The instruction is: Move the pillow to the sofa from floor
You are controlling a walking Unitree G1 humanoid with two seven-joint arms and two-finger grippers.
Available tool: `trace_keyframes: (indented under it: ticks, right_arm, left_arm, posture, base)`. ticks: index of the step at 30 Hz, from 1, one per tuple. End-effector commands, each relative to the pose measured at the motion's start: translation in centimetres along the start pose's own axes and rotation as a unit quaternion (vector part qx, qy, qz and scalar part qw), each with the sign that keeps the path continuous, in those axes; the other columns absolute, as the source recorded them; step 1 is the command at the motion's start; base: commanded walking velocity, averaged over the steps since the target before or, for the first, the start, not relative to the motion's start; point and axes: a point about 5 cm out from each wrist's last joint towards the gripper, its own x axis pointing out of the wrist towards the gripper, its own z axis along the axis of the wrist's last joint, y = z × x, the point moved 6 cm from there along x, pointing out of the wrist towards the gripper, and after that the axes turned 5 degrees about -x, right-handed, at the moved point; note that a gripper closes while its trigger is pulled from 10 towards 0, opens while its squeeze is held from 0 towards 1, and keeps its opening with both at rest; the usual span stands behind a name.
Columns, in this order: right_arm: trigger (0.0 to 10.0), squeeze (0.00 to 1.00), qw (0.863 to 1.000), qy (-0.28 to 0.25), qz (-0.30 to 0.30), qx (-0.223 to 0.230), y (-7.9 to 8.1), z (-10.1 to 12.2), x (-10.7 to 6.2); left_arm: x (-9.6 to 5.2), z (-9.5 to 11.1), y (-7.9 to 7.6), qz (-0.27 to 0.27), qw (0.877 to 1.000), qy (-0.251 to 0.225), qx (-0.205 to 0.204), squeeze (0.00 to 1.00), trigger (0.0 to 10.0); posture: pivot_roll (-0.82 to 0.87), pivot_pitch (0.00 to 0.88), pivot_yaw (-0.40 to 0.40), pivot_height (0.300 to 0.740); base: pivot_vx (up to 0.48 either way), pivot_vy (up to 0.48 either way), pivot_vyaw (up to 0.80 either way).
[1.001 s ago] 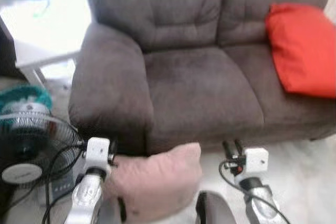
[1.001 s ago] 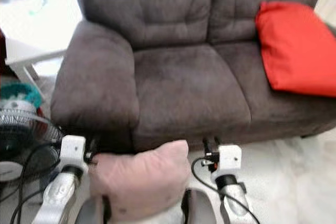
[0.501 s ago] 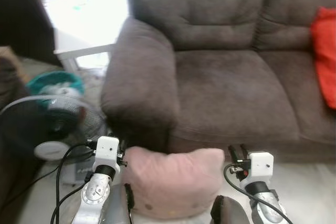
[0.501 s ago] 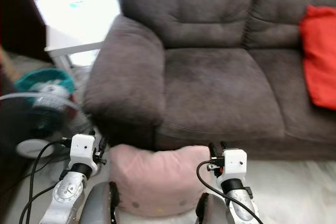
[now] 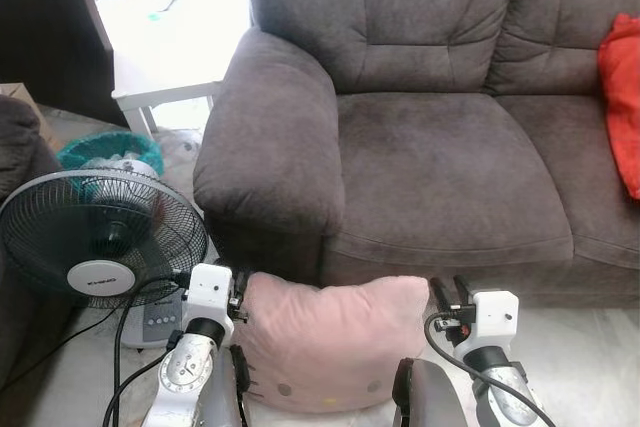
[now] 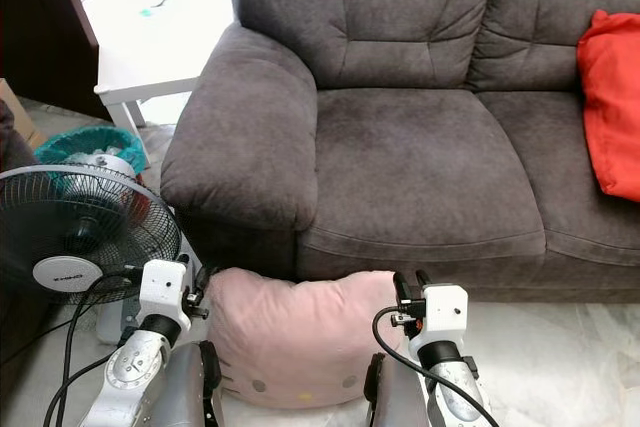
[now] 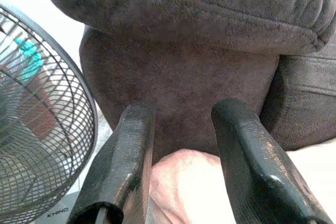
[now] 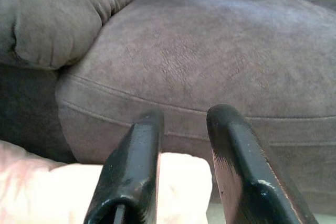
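Pillow (image 5: pixel 335 340), pink, sits on the floor against the sofa (image 5: pixel 440 157) front, its lower edge mostly in view between the grey parts of my body. My left gripper (image 5: pixel 238 293) flanks its left corner, my right gripper (image 5: pixel 450 294) its right corner; both have fingers apart, empty. A fan (image 5: pixel 98 235) stands leftward.

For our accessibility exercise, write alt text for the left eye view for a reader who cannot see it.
A pink pillow lies on the floor between the robot's left tool and right tool, in front of a dark grey sofa. A fan stands at left.
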Motion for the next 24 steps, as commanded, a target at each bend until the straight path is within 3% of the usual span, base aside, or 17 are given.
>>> trace_keyframes:
  ticks: [1,13,21,22,24]
  right_arm:
    - [10.0,0.0,1.0,0.015,-0.006,0.005,-0.3,-0.6,0.0]
    - [10.0,0.0,1.0,0.001,-0.009,0.005,-0.6,0.1,0.1]
    - [10.0,0.0,1.0,-0.023,-0.006,0.003,-0.9,1.7,0.4]
    - [10.0,0.0,1.0,-0.026,-0.004,0.001,-0.9,1.9,0.5]
    - [10.0,0.0,0.999,-0.035,-0.002,-0.001,-1.0,2.6,0.7]
  left_arm:
    - [0.1,-0.5,0.1,0.0,1.0,0.012,-0.011,0.0,10.0]
    - [1.0,-2.4,0.3,-0.012,0.997,0.067,-0.037,0.0,10.0]
    - [1.9,-3.7,2.7,0.035,0.991,0.114,-0.061,0.0,10.0]
    - [2.0,-3.8,3.2,0.045,0.989,0.118,-0.073,1.0,10.0]
    - [2.4,-3.9,4.0,0.061,0.985,0.125,-0.098,1.0,10.0]
  posture:
    - [0.04,0.059,-0.044,0.502]
    - [0.03,0.062,-0.047,0.477]
    - [0.02,0.071,-0.058,0.477]
    - [0.02,0.075,-0.062,0.477]
    - [0.01,0.081,-0.068,0.477]
  base:
    - [0.0,0.0,0.0]
    - [0.0,0.0,0.0]
    - [0.0,0.0,0.0]
    - [0.0,0.0,0.0]
    - [0.0,0.0,0.0]
